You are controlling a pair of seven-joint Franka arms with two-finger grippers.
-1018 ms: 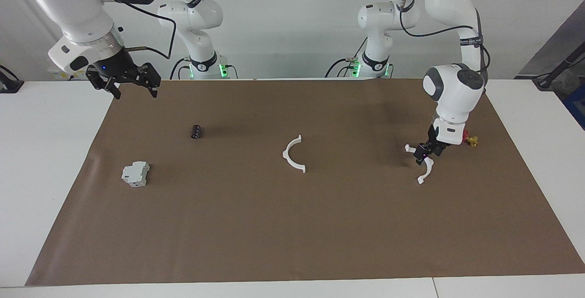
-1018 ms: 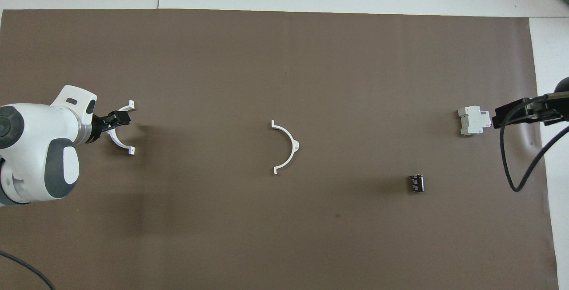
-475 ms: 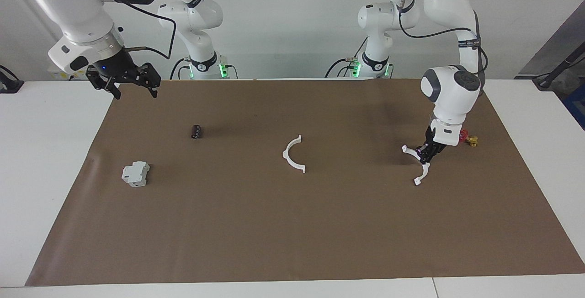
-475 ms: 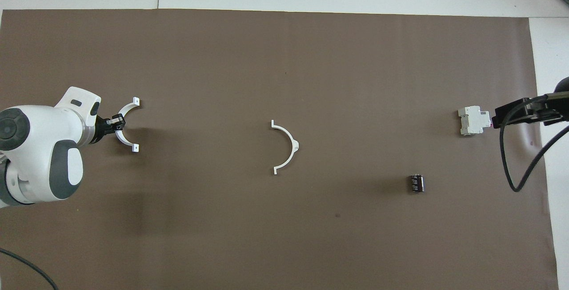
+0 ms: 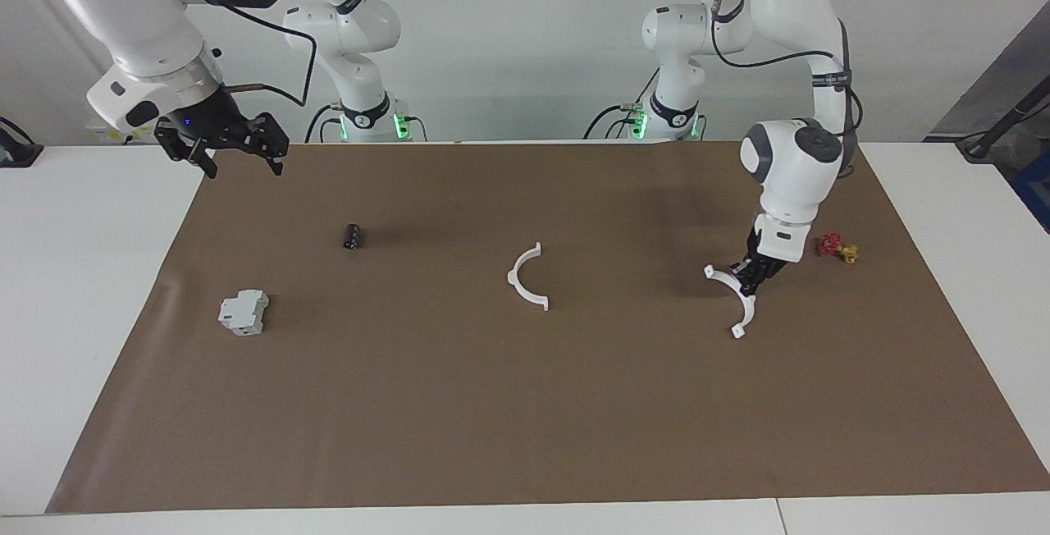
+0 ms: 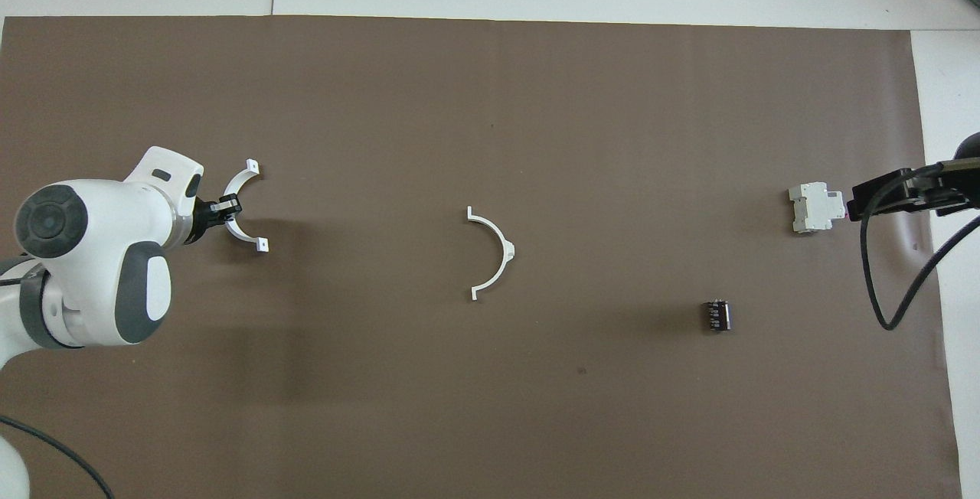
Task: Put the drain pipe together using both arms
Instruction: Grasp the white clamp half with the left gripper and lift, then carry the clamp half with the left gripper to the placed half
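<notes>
White plastic, two half-ring arcs, make up the drain pipe. One arc (image 5: 732, 298) is clamped at its mid-curve in the left gripper (image 5: 750, 276), whose fingertips are closed on it, at right of centre in the facing view and at left of centre in the overhead view. Whether this arc is clear of the brown mat (image 5: 525, 436) or just resting on it cannot be told from either view. The second arc (image 5: 525, 276) lies flat on the mat at the middle of both frames, untouched.

Governing relation: in the overhead view the loose arc lies straight to the right of the held one, well apart, at about the same height in the frame. The held arc's tabs point right and its bow points left; the loose arc's tabs point left and its bow points right. The open sides thus face one another, and the tab-to-tab line of each runs roughly up and down the frame. Judgement: a sideways carry toward frame centre would bring tabs to tabs with only slight turning.

Right gripper (image 5: 238, 149) waits with fingers apart, raised over the mat's upper-left corner in the facing view, holding nothing. Judged by position, the left arm is the nearer to the loose arc.
</notes>
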